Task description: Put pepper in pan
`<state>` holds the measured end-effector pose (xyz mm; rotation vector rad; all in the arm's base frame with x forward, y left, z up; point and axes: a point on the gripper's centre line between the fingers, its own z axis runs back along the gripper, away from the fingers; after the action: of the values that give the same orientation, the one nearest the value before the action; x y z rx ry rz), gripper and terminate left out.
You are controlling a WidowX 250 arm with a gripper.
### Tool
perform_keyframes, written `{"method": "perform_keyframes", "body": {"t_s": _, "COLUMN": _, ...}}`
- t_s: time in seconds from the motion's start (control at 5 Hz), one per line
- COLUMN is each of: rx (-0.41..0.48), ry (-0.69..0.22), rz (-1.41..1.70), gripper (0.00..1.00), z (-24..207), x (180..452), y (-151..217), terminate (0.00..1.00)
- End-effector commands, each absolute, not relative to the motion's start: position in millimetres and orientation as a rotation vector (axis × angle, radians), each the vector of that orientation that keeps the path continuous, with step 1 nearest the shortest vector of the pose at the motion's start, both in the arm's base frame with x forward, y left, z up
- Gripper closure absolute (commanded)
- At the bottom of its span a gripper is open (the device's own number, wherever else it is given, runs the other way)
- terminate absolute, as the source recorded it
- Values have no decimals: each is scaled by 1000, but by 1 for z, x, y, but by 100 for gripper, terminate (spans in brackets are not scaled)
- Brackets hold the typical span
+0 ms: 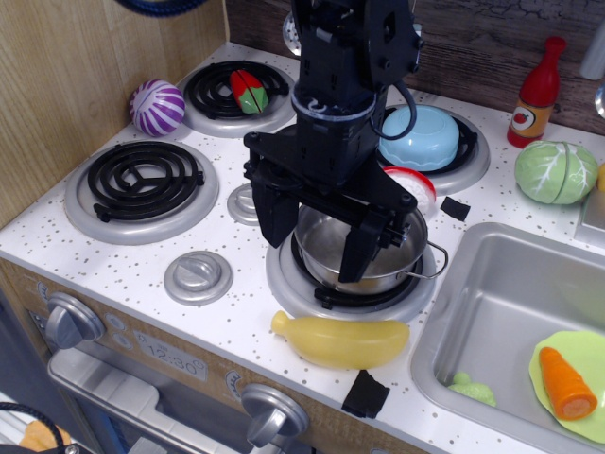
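Inspecting stove top: toy kitchen counter, four burners, sink at right.

Gripper (317,238): hung over the front right burner, directly above the pan; jaws spread wide apart, nothing between them; left finger (274,213) outside the pan's rim, right finger (364,248) over its interior.

Pan (373,248): shiny steel, deep sided, seated on the front right burner; wire loop handle seen at its right; interior largely hidden by the gripper, visible part bare.

Pepper (248,90): lay on the rear left burner, well apart from gripper and pan; red body with green end; not yet taken up.

Handling, judged: glossy moulded plastic, so likely light, stiff and slippery; no crushing risk, but liable to squirt out of a pinch at its tapered end; best taken across the widest part of the red body, jaws square to its long axis, clear of the green end.

Neighbours: purple striped ball (157,106) just beside the rear left burner, near the pepper; light-blue bowl (421,134) on the rear right burner; yellow banana (342,340) in front of the pan's burner; carrot (567,383) on a green plate in the sink (492,284).

Progress, judged: task at its start; reach to the rear left outstanding.

Risk, judged: knocking the ball on approach; clipping the pan's rim on return.
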<state>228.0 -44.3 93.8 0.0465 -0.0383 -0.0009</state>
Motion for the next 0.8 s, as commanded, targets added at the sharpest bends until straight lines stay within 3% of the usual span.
{"method": "perform_keyframes", "body": {"t_s": 0.0, "rx": 46, "ry": -38, "rz": -1, "gripper": 0, "z": 94, "x": 228, "y": -44, "terminate": 0}}
{"method": "perform_keyframes", "body": {"t_s": 0.2, "rx": 108, "ry": 15, "rz": 115, "gripper": 0, "z": 102, "x": 243, "y": -21, "terminate": 0}}
{"method": "perform_keyframes", "body": {"t_s": 0.6, "rx": 255, "ry": -124, "rz": 352, "gripper": 0, "z": 127, "x": 287, "y": 33, "terminate": 0}}
